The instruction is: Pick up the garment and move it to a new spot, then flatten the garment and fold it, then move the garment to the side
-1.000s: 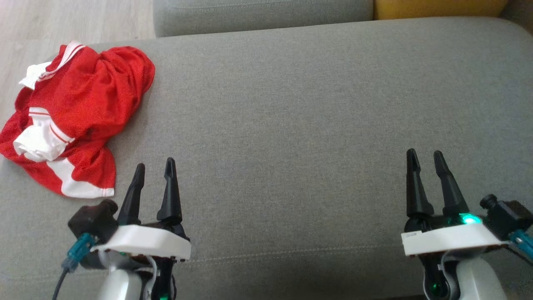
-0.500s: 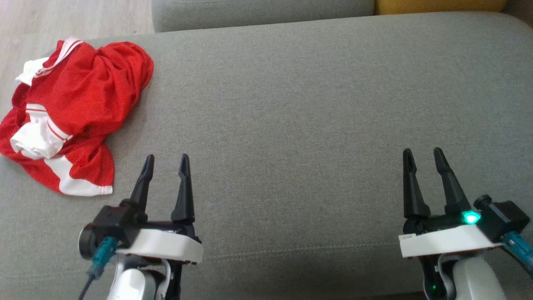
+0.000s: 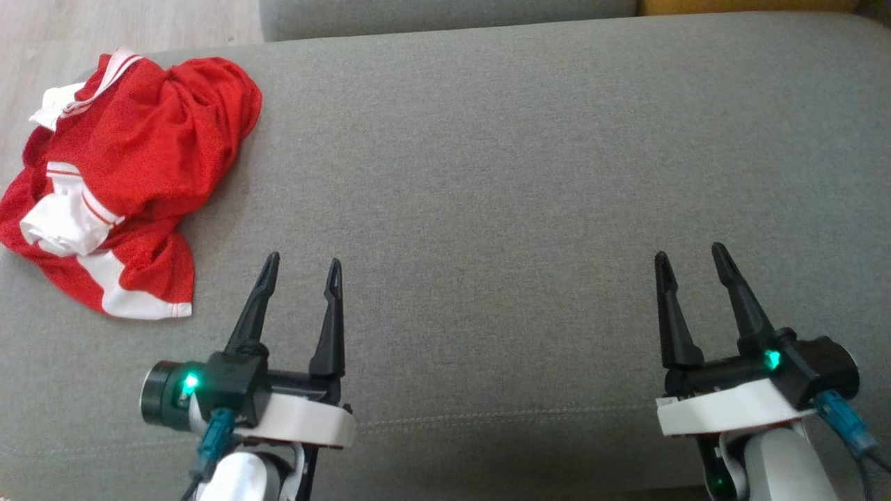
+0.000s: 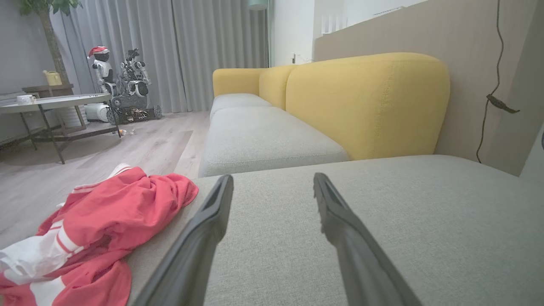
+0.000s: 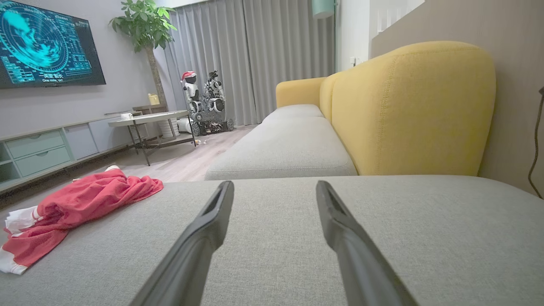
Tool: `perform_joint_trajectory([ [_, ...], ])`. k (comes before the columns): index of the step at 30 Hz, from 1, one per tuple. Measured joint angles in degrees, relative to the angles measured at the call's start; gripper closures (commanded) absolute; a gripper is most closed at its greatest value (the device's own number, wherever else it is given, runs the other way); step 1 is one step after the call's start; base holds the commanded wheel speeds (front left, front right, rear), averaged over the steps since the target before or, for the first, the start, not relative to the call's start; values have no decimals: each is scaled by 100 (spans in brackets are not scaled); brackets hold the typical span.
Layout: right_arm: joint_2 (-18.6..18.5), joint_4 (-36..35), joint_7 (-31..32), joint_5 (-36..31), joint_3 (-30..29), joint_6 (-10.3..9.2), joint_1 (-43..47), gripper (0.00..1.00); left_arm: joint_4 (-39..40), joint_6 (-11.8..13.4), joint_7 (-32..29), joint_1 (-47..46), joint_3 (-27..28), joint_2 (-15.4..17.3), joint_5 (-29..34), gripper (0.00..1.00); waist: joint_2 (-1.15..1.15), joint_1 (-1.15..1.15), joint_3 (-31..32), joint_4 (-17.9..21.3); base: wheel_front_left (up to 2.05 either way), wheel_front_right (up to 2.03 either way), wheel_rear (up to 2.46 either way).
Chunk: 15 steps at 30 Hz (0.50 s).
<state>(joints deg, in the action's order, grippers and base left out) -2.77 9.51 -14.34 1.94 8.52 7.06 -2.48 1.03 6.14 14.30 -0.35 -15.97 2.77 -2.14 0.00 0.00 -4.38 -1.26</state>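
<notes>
The garment (image 3: 132, 167), red mesh with white trim, lies crumpled at the far left of the grey cushion (image 3: 487, 174), partly over its left edge. It also lies at the lower left of the left wrist view as the garment (image 4: 102, 225), and at the left of the right wrist view as the garment (image 5: 80, 199). My left gripper (image 3: 303, 261) hovers open to the right of it and nearer me, empty. My right gripper (image 3: 689, 256) stands open over the cushion's right part, empty too.
Behind the cushion runs a sofa with a yellow back (image 4: 365, 102) and a second grey seat (image 4: 263, 140). Wooden floor (image 3: 104, 28) lies beyond the cushion's left edge. Farther off are a round table (image 5: 144, 121), a small robot (image 5: 204, 102) and a wall screen (image 5: 46, 44).
My left gripper has shifted right and rolled, its fingers now wider apart in view. The right gripper has edged slightly left. The garment lies as before.
</notes>
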Motion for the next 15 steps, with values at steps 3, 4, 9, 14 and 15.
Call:
perform_joint_trajectory([
  [3, 0, -3, -1, 0, 14, 0, -5, 0, -30, -1, 1, -2, -1, 0, 48, 0, 0, 0, -12, 10, 0, 0, 0],
  [4, 0, -3, -1, 0, 16, 0, -6, 0, -44, -1, 1, -2, 0, 0, 48, 0, 0, 0, -17, 14, 0, 0, 0],
  [9, 0, -3, -1, 0, 14, 0, -7, 0, -56, -3, 1, -27, 0, -1, 48, 0, 0, 0, -21, 24, 0, 0, 0],
  [14, 0, -3, -1, -1, 14, 0, -7, 0, -63, -5, 1, -32, 0, -1, 48, 0, 0, 0, -15, 23, 0, 0, 0],
  [15, 0, -3, 0, -1, 13, 0, -7, 0, -70, -5, 1, -32, 0, -1, 48, 0, 0, 0, -14, 21, 0, 0, 0],
])
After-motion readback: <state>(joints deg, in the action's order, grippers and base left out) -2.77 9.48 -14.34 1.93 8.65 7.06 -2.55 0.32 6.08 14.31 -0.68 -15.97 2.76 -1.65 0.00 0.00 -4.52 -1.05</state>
